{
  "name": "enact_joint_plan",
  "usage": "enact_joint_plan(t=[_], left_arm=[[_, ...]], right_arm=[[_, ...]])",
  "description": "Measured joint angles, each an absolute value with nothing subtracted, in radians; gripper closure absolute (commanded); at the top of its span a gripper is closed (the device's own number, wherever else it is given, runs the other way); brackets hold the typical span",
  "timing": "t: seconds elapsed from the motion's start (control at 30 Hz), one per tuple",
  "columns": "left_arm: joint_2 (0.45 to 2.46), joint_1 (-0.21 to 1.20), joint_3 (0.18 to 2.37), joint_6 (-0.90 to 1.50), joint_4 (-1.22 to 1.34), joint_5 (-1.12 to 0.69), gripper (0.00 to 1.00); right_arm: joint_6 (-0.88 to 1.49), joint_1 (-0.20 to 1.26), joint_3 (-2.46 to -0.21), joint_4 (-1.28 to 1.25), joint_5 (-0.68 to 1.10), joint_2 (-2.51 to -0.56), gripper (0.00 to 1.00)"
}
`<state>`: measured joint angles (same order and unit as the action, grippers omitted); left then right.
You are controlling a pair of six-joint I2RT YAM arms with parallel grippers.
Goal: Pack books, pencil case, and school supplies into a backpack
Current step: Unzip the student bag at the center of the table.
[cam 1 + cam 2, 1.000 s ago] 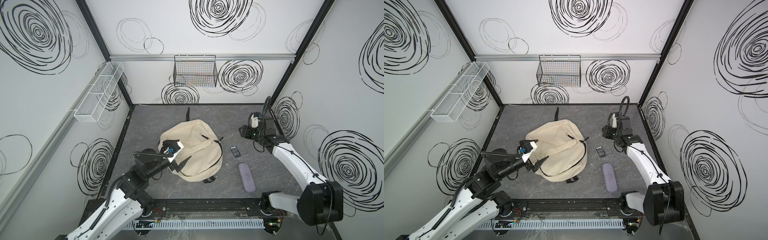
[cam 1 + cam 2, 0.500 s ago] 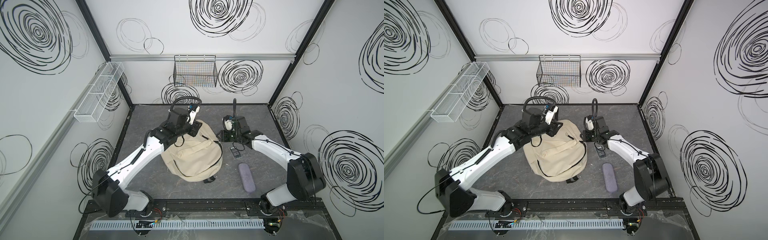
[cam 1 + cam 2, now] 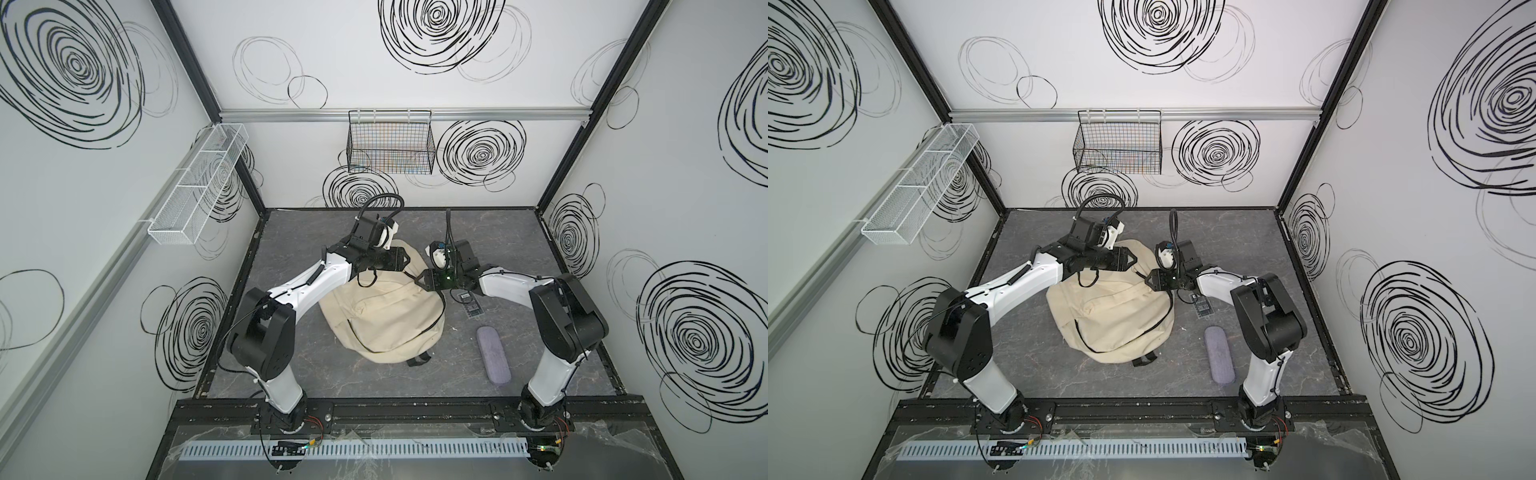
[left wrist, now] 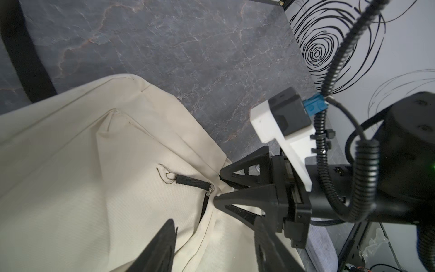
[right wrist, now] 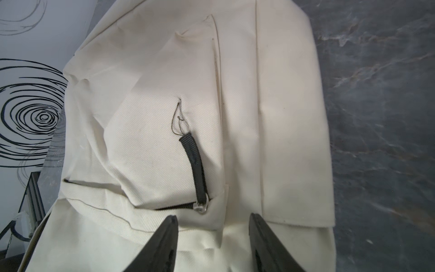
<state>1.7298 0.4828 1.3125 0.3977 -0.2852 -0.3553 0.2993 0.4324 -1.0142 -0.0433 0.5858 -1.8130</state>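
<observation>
The cream backpack [image 3: 386,320] [image 3: 1113,324] lies flat mid-table, its black zipper pull [image 5: 195,164] [image 4: 188,187] resting on the front pocket. At the bag's far end my left gripper [image 3: 405,261] [image 4: 214,235] hovers open over the fabric. My right gripper [image 3: 419,279] [image 5: 213,217] is open too, its fingers either side of a fabric fold just beside the zipper slider [image 5: 201,208]. The lavender pencil case [image 3: 492,354] [image 3: 1219,354] and the small dark packet of school supplies [image 3: 469,305] [image 3: 1202,307] lie to the right of the bag. The books are out of view.
A black wire basket [image 3: 390,145] hangs on the back wall and a white mesh shelf [image 3: 199,187] on the left wall. A black strap [image 4: 23,58] trails from the bag's far end. The right arm's elbow [image 3: 565,316] stands close to the pencil case.
Both arms have swung in to the backpack's far end: the left from the front left, the right from the far right wall. Both grippers' tips now nearly meet there.
</observation>
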Motion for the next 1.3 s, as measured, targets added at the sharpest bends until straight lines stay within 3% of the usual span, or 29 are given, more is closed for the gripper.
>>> enact_joint_plan(t=[0.2, 0.4, 0.63, 0.8, 1.03, 1.3], left_arm=[[1.755, 0.483, 1.338, 0.257, -0.321, -0.311, 0.40], [1.743, 0.484, 1.372, -0.108, -0.314, -0.178, 0.38], [1.735, 0.476, 1.336, -0.412, -0.286, -0.114, 0.38], [1.657, 0.475, 1.171, -0.633, -0.191, -0.166, 0.41], [1.637, 0.500, 1.136, -0.948, -0.145, -0.236, 0.41], [1.706, 0.548, 1.139, -1.129, -0.128, -0.265, 0.41]], right_arm=[[0.270, 0.439, -1.013, -0.084, 0.621, -1.842, 0.51], [0.230, 0.451, -1.011, -0.107, 0.625, -1.866, 0.55], [0.184, 0.458, -1.006, -0.132, 0.607, -1.894, 0.84], [0.170, 0.460, -0.976, -0.165, 0.592, -1.873, 0.94], [0.149, 0.460, -0.896, -0.181, 0.585, -1.760, 0.96], [0.122, 0.458, -0.868, -0.207, 0.626, -1.700, 0.97]])
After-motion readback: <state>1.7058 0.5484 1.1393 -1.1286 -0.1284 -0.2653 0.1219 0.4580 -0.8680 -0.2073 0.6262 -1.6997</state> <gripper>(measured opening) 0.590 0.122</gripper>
